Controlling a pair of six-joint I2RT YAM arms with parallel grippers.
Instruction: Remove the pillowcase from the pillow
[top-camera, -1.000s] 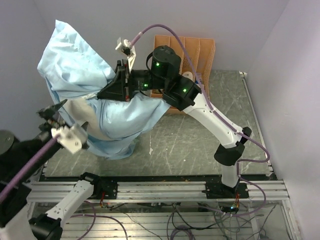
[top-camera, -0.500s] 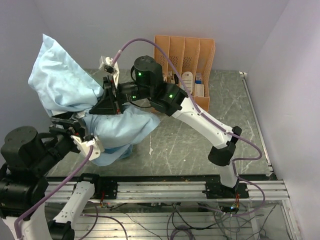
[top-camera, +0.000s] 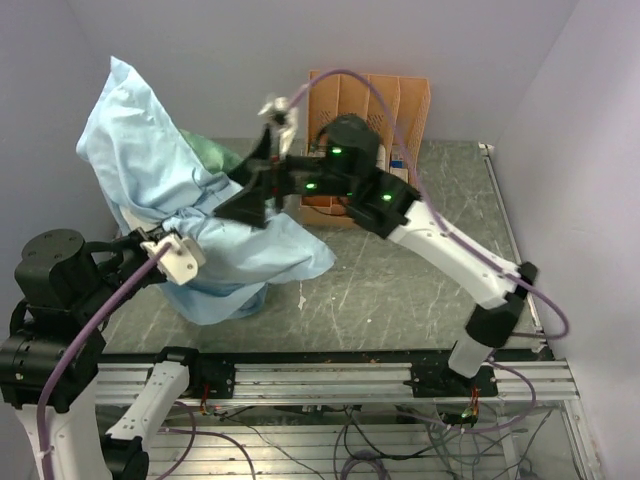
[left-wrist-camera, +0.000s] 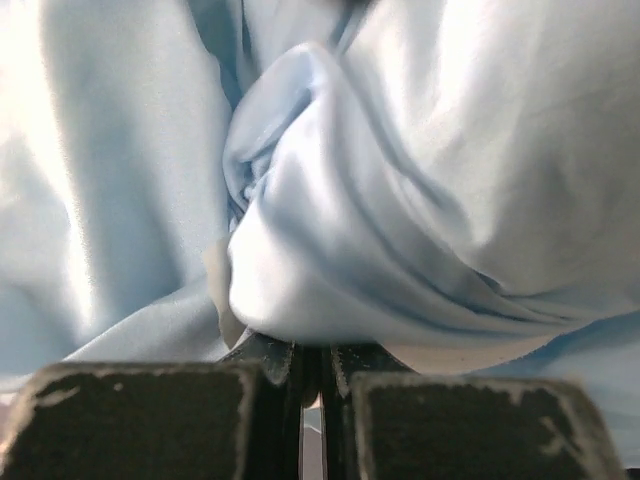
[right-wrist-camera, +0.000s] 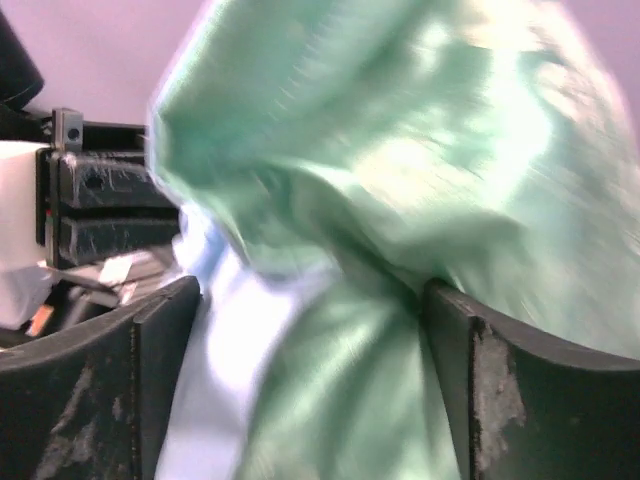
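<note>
The left gripper is pressed together on a fold of the pillowcase. The right gripper is spread, green cloth bunched between its fingers. The pillowcase hangs raised at far left, pillow mostly hidden.

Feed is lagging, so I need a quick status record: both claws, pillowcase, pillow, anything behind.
left claw: shut on pillowcase fold
right claw: fingers apart, cloth bunched between them, grip unclear
pillowcase: lifted, blue face out, green patch at back
pillow: only a pale edge under the cloth
rack: orange, behind right arm
</note>
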